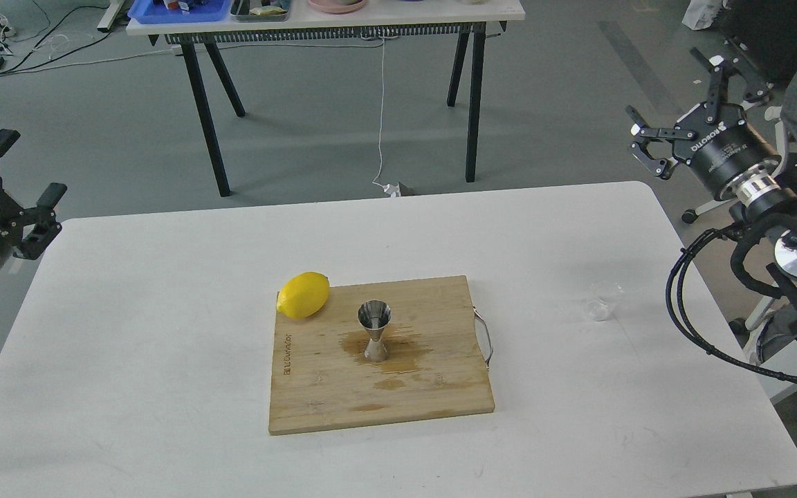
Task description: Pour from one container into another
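Note:
A small clear glass cup (pixel 602 303) stands alone on the white table (pixel 163 346), to the right of the wooden board (pixel 315 394). The steel jigger (pixel 374 330) stands upright in the middle of the board, in a brown wet patch. My right gripper (pixel 675 104) is raised high above the table's far right corner, open and empty, well away from the cup. Off the table's left edge my left gripper (pixel 25 166) is also held up, open and empty.
A yellow lemon (pixel 303 294) lies at the board's far left corner. The board has a metal handle (pixel 486 337) on its right side. A second table (pixel 322 21) with trays stands behind. A chair and a seated person are at the far right.

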{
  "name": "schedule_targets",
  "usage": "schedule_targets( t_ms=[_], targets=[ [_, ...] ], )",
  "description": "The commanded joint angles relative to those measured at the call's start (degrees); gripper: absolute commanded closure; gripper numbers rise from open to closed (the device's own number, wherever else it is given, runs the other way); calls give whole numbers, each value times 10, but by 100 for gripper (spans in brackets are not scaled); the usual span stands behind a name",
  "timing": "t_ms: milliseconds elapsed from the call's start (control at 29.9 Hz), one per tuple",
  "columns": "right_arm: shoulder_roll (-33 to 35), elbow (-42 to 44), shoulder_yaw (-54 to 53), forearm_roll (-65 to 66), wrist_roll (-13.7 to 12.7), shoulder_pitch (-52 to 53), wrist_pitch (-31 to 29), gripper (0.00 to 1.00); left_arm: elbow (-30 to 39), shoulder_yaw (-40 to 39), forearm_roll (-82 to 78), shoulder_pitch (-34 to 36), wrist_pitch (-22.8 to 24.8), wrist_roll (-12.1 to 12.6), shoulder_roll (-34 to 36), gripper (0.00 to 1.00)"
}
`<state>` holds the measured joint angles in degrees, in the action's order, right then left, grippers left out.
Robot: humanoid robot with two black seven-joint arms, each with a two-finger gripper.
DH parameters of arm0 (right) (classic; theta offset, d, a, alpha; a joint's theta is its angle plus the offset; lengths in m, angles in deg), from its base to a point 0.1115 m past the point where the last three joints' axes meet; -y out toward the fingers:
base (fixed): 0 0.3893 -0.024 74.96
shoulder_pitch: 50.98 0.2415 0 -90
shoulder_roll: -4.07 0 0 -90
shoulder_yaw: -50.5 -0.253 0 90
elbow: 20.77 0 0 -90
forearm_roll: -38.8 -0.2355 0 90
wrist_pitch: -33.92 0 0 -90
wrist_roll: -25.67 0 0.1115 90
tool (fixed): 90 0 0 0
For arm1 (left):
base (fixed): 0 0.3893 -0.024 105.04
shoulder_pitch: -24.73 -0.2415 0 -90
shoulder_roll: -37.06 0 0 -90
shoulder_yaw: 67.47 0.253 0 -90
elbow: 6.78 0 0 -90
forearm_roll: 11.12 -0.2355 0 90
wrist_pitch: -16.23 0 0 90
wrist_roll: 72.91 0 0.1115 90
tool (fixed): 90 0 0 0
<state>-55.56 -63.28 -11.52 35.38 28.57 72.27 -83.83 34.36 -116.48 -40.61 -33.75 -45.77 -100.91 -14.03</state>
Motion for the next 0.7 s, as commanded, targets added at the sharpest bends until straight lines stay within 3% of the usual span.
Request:
schedule_targets(
  t_ms=[0,434,668],
  targets=[
    [-7,44,2,0,1,-3,-3,1,0,0,6,25,0,0,10,1],
    [-19,107,14,3,0,22,-3,1,1,1,29,38,0,0,11,1],
    [-19,130,66,4,0,77,-3,1,1,1,29,3,0,0,2,1]
  ],
)
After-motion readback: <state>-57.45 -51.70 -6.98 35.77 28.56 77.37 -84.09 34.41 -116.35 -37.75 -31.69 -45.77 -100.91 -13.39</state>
